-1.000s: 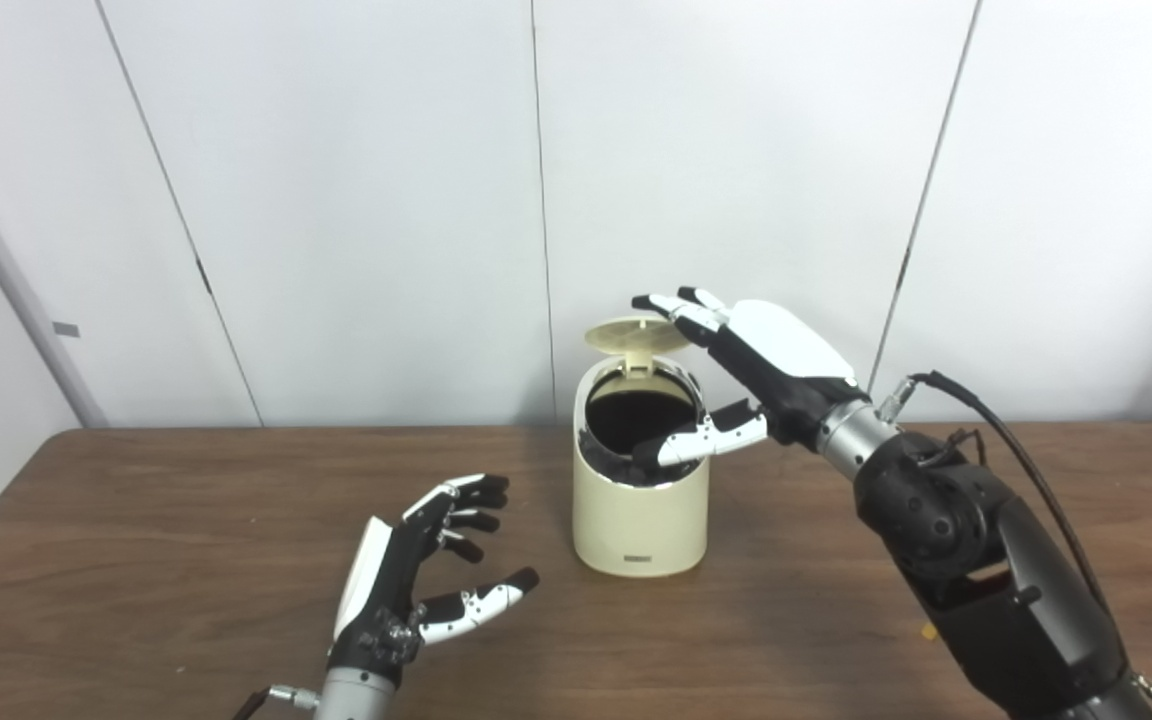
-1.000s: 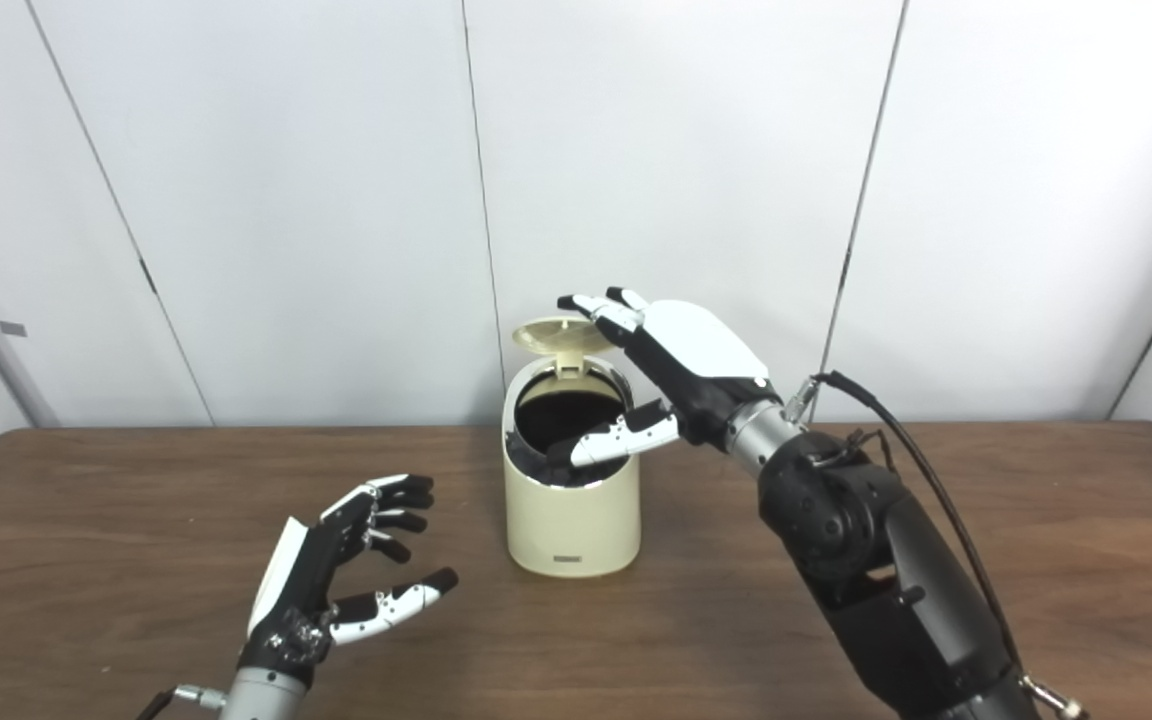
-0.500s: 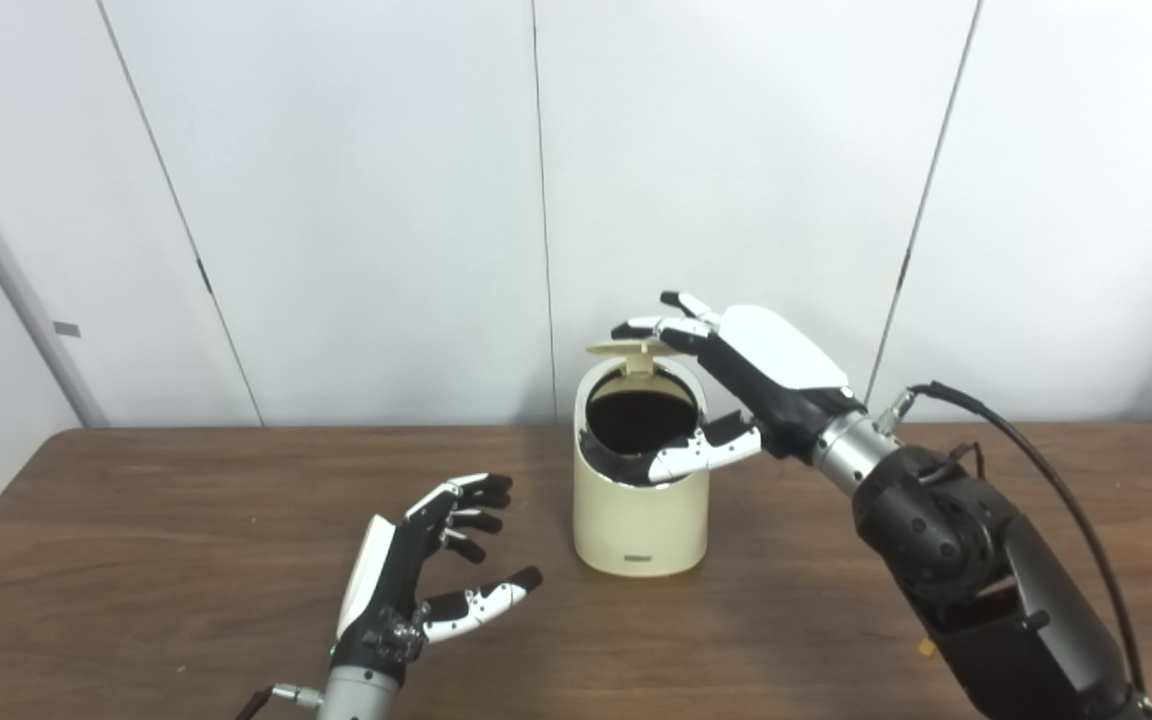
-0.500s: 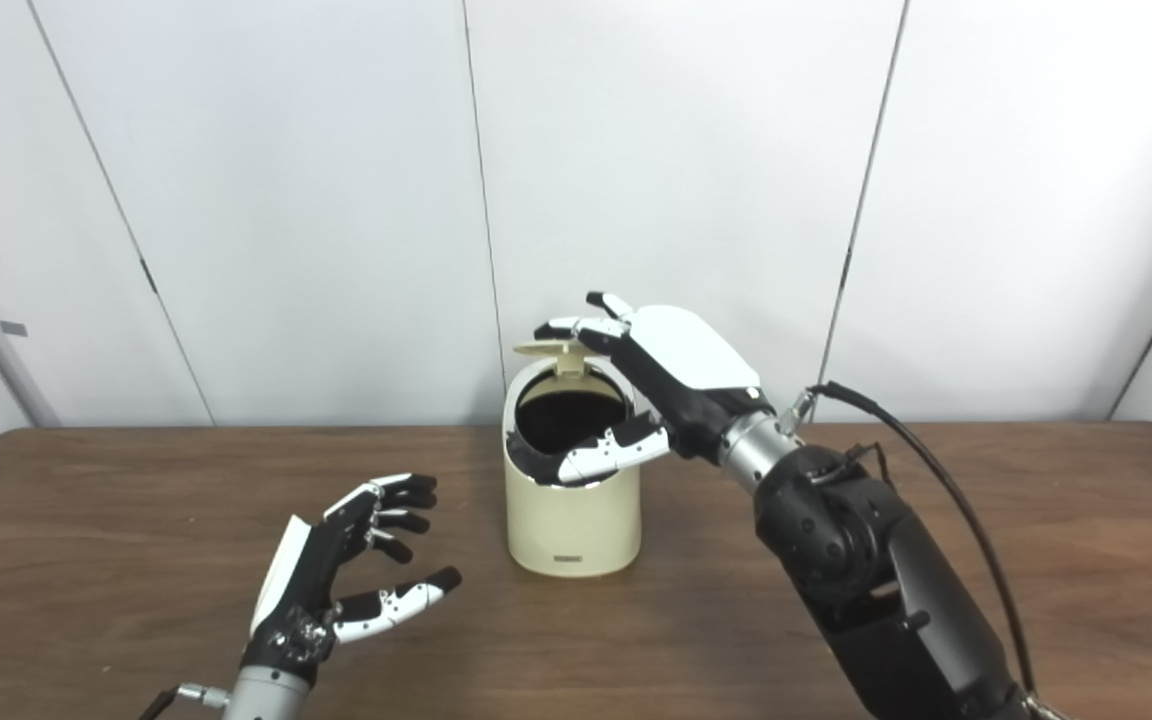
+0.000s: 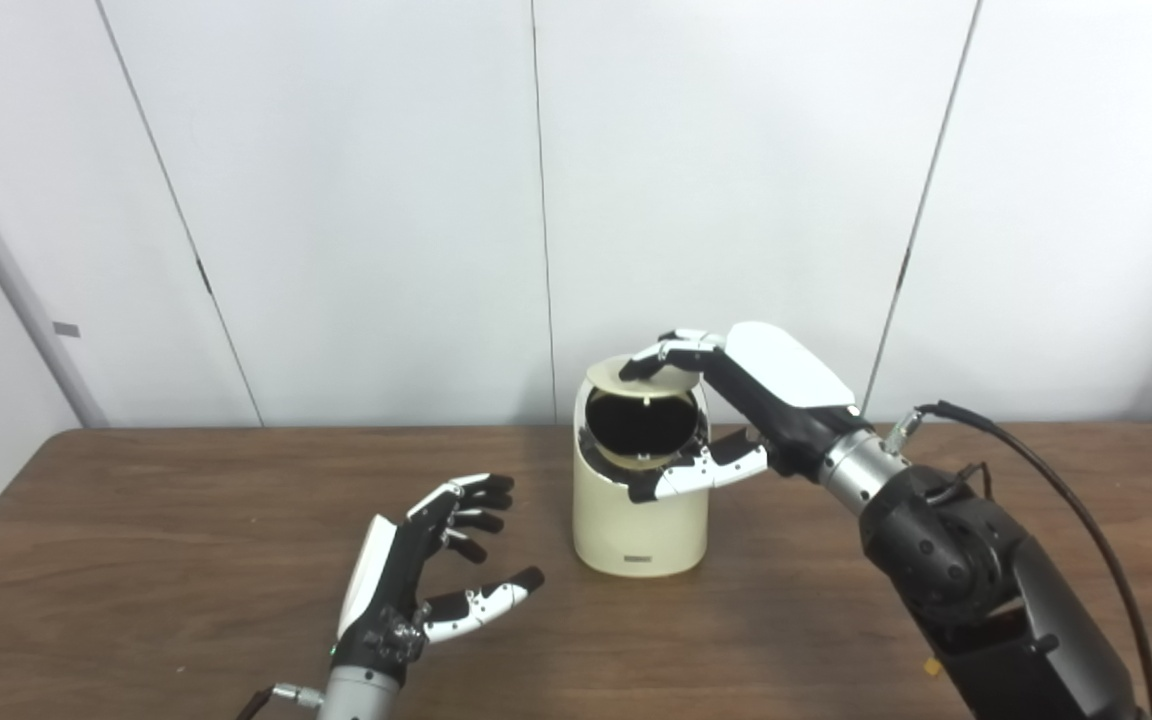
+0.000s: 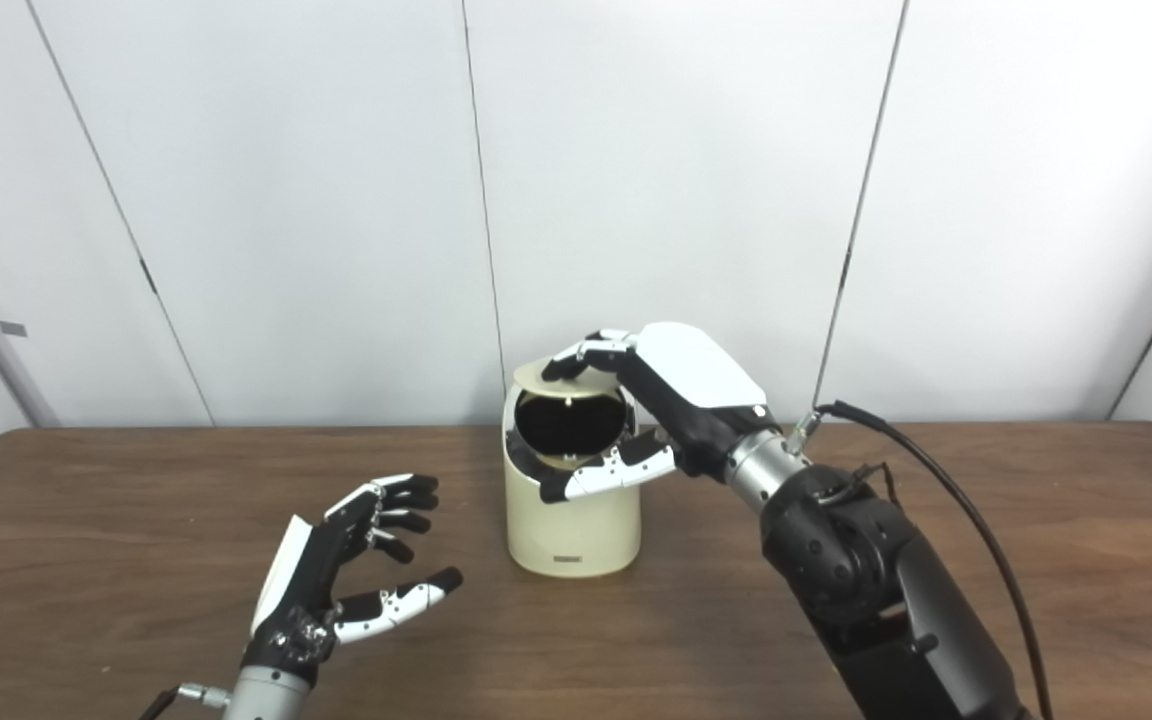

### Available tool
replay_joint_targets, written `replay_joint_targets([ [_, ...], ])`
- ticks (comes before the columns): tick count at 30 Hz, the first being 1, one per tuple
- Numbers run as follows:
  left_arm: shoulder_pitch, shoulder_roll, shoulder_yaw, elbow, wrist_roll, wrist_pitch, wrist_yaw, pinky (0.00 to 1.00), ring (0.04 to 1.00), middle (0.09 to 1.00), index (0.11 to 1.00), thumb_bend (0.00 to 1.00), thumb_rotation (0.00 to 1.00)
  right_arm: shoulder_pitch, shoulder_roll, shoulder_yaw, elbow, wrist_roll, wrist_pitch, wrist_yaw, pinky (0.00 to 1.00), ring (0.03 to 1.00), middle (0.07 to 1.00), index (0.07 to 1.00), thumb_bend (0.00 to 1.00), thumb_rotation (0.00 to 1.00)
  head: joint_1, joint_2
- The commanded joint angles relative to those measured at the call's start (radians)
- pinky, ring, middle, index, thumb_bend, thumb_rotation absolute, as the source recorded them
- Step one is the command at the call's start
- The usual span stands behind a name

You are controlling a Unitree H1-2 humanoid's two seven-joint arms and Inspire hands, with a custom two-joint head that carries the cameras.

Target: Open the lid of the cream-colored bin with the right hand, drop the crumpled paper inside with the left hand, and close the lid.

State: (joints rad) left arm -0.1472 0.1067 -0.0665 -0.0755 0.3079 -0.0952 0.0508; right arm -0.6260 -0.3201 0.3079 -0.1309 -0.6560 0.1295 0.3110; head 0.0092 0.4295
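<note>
The cream-colored bin (image 5: pixel 641 520) stands upright at the middle of the brown table (image 5: pixel 136 560). Its round lid (image 5: pixel 606 373) is tilted low over the dark opening, which still shows. My right hand (image 5: pixel 771 385) reaches over the bin from the right; its fingers (image 5: pixel 664 352) rest on top of the lid and its thumb lies across the front rim. It grips nothing. My left hand (image 5: pixel 416 570) is open and empty, palm turned right, well above the table left of the bin. No crumpled paper is in view.
A white panelled wall stands close behind the bin. A black cable (image 5: pixel 1036 470) loops off my right forearm. A small orange speck (image 5: pixel 929 665) lies on the table beside my right arm.
My right hand has come down and forward, pushing the lid partway down over the opening. The left hand has stayed in place.
</note>
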Motion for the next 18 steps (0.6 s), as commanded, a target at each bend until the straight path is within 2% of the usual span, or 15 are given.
replay_joint_targets([
  [1, -0.025, 0.001, 0.002, -0.034, -0.001, -0.024, 0.005, 0.53, 0.665, 0.722, 0.748, 0.69, 0.08, -0.021, -0.01, -0.018, -0.031, -0.006, -0.031, -0.025, 0.79, 0.873, 0.734, 0.715, 0.76, 0.54, 0.001, 0.0],
  [7, -0.024, -0.007, 0.003, -0.038, 0.001, -0.016, 0.003, 0.53, 0.663, 0.715, 0.743, 0.69, 0.06, -0.008, -0.016, -0.021, -0.028, 0.005, -0.045, -0.011, 0.85, 0.878, 0.734, 0.711, 0.76, 0.53, 0.005, 0.01],
  [11, -0.024, -0.01, 0.003, -0.036, 0.002, -0.019, 0.003, 0.53, 0.66, 0.713, 0.739, 0.69, 0.05, 0.0, -0.015, -0.018, -0.034, 0.006, -0.03, 0.003, 0.89, 0.884, 0.735, 0.713, 0.77, 0.52, 0.007, 0.017],
  [18, -0.024, -0.01, 0.003, -0.042, 0.009, -0.011, 0.001, 0.54, 0.666, 0.718, 0.744, 0.69, 0.06, 0.008, -0.018, -0.011, -0.039, 0.01, -0.024, 0.032, 0.9, 0.888, 0.728, 0.71, 0.77, 0.52, 0.013, 0.025],
])
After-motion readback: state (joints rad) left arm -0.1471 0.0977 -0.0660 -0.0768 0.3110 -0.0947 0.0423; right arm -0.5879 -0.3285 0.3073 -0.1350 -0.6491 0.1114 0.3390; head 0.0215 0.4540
